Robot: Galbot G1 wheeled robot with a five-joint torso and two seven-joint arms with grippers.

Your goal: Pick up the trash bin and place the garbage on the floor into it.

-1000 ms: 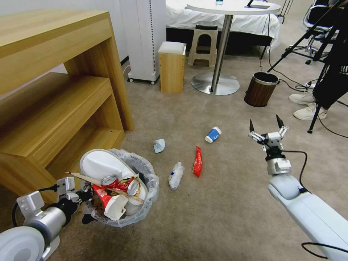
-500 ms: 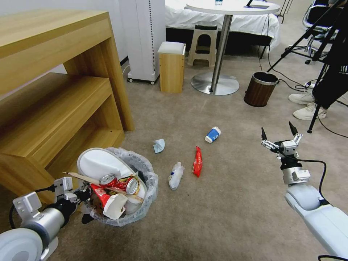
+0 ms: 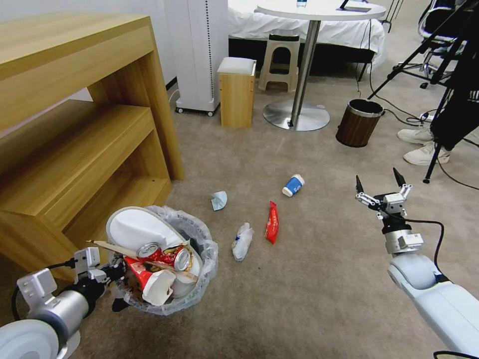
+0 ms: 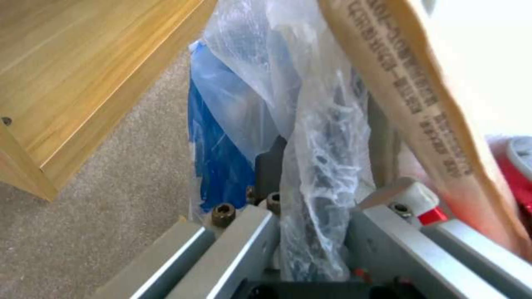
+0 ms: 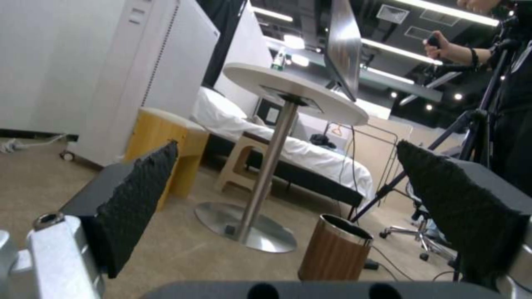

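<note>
The right end effector (image 3: pixel 379 191) has edged right, jaws wide and empty. Lower left, the left end effector (image 3: pixel 114 280) clamps the trash bin (image 3: pixel 199 279), heaped with slippers (image 3: pixel 139 227), cans (image 3: pixel 149 249) and carton (image 3: pixel 157 286).

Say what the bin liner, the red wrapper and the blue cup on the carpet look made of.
Liner of the trash bin: thin translucent plastic film, crinkled and glossy. Red wrapper: probably shiny plastic or foil, flat and creased. Blue cup: seemingly paper, matte, with a white rim.

Apparently a staged bedroom in a studio, white bed (image 3: pixel 279 25), round table (image 3: pixel 319 10), tripods (image 3: pixel 424 50), carpet (image 3: pixel 309 279)
</note>
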